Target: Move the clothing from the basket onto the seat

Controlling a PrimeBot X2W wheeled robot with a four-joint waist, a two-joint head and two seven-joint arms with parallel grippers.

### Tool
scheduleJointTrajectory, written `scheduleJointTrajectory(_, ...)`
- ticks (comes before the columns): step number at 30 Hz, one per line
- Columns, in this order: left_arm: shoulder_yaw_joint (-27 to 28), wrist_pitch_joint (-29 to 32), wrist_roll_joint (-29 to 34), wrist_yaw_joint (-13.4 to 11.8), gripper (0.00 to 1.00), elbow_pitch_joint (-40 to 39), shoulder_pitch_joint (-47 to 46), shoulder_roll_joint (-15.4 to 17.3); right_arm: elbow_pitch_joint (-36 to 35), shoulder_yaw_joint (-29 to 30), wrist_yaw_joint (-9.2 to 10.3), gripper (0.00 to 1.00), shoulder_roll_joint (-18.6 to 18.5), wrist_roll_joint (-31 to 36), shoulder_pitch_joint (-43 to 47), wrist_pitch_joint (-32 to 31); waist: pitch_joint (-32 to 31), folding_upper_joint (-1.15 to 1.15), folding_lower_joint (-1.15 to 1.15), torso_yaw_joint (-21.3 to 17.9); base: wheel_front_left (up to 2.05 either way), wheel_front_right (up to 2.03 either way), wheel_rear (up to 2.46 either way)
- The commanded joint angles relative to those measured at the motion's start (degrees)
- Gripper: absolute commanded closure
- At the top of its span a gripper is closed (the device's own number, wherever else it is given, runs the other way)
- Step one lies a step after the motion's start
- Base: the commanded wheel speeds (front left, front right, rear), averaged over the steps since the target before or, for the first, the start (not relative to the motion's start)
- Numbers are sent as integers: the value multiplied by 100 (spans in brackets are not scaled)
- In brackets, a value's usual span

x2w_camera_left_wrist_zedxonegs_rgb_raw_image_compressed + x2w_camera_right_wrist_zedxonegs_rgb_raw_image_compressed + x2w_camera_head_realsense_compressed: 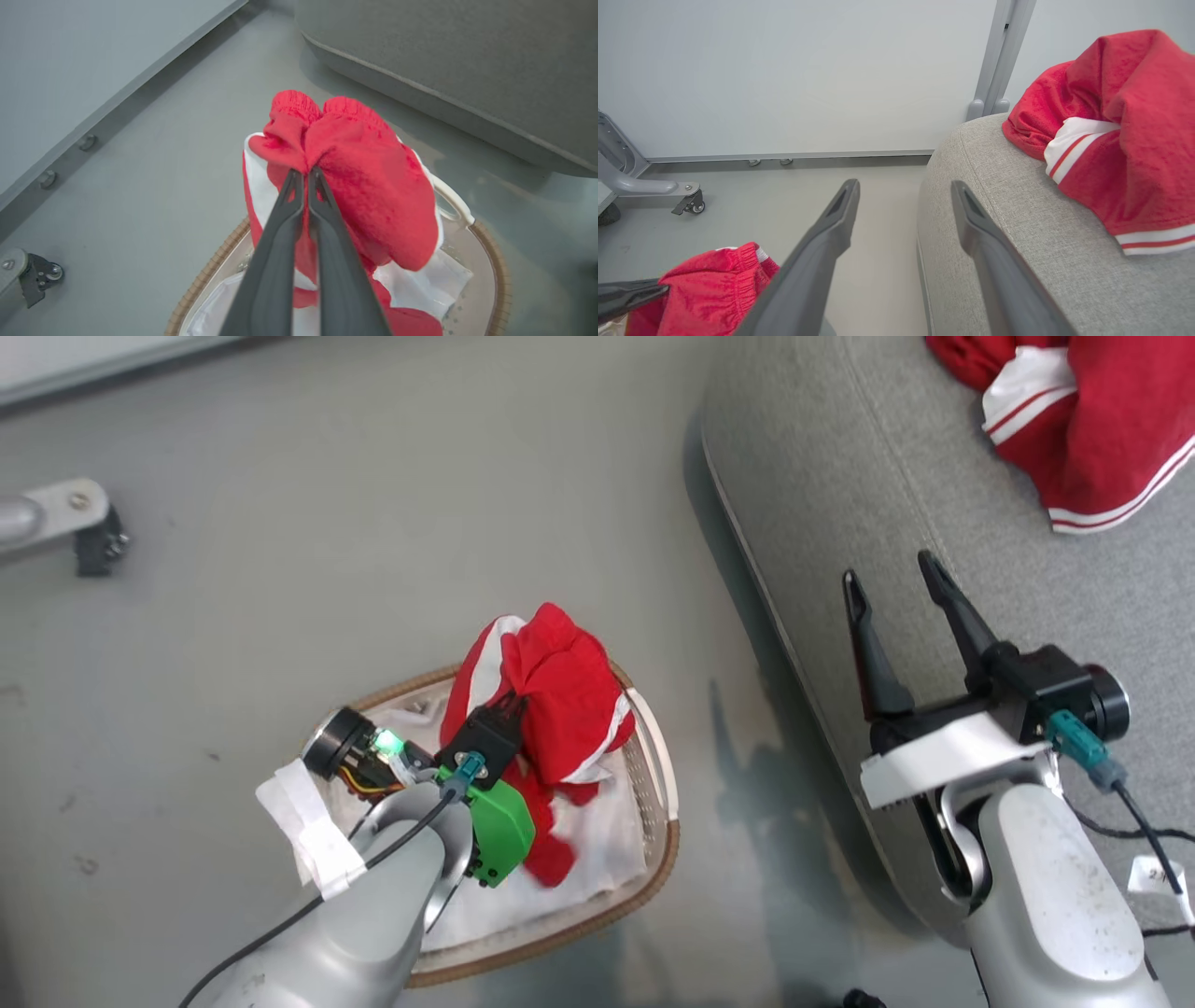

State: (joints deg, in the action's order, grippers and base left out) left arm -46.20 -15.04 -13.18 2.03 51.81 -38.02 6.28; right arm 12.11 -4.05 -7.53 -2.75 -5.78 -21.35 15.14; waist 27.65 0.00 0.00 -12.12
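Head view: grips clothing with left hand, pinched tight on a red fold, bunch raised but lower part trailing into basket on floor. Holds right hand spread apart, empty, by seat edge. Second red garment already on seat. Step in hand: lift and carry. Raise straight up until clear of rim, avoid snagging white liner, then swing right over cushion before letting go. Keep pinch firm; soft fabric likely to slip or sag.

pale grey forearms; green housing left wrist; white bracket right; teal connectors, black cables; right gripper dark.
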Motion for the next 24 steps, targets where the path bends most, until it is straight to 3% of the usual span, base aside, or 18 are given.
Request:
scheduleJointTrajectory(1,13,-17,55,49,100,-198,86,47,46,52,8,0,-26,47,195,1,-789,0,0,442,0,0,0)
scheduleJointTrajectory(13,0,19,189,243,100,-1381,-578,367,178,199,7,0,-24,282,936,1,-2072,0,0,662,0,0,0)
scheduleJointTrajectory(24,206,264,64,329,100,-1588,-1632,447,201,-263,8,0,-24,338,961,1,-2685,0,0,595,0,0,0)
